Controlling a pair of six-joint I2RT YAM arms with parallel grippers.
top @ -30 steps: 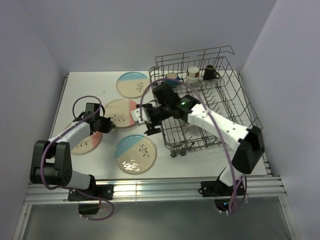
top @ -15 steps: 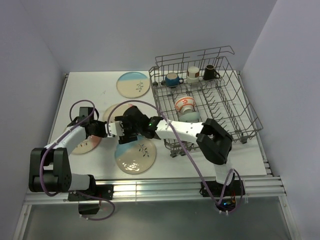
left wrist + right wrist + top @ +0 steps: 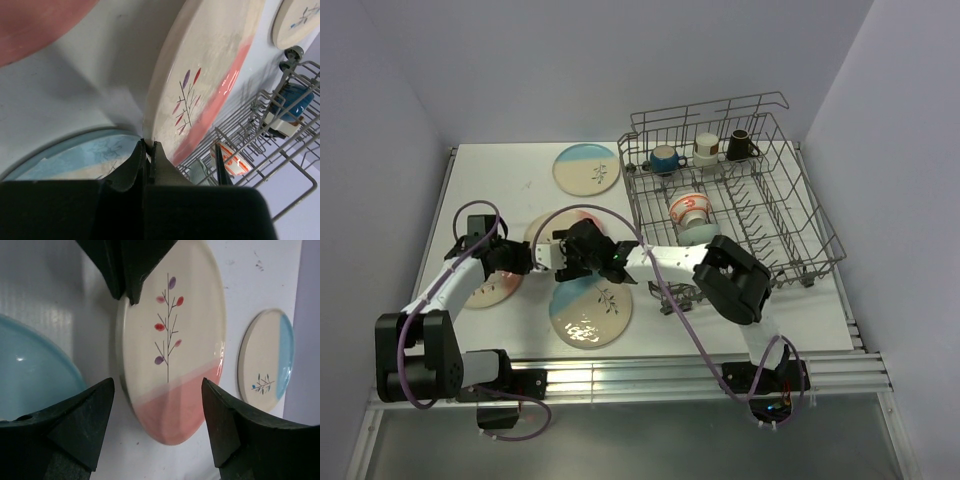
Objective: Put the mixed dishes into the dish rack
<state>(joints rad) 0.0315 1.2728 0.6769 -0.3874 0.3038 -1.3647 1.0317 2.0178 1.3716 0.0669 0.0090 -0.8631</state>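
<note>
Pinching the rim of the pink plate point(image 3: 200, 85), the left gripper point(image 3: 149, 148) is clenched tight on it. The plate is tipped up on edge over the white table point(image 3: 510, 175), its leaf-sprig face toward the right wrist camera. The right gripper point(image 3: 157, 383) is released, jaws spread wide with the tilted plate between them. I can't tell whether either of its fingers point(image 3: 75, 425) touches the rim. In the top view both grippers meet at mid-table, left of the dish rack point(image 3: 810, 210), so the pink plate is outside the rack. The second pink plate point(image 3: 488, 288) lies flat under the left arm. The near blue plate point(image 3: 590, 310) lies flat just below the grippers, toward the front edge. The far blue plate point(image 3: 587, 168) lies flat at the back, just beside the rack's left corner. The rack sits on the right side of the table. Its far row holds a blue mug point(image 3: 665, 158), a white mug point(image 3: 706, 149) and a dark mug point(image 3: 740, 145). An orange-and-white bowl point(image 3: 690, 208) and a pale teal bowl point(image 3: 700, 235) sit mid-rack, the teal one nearer the arms.
</note>
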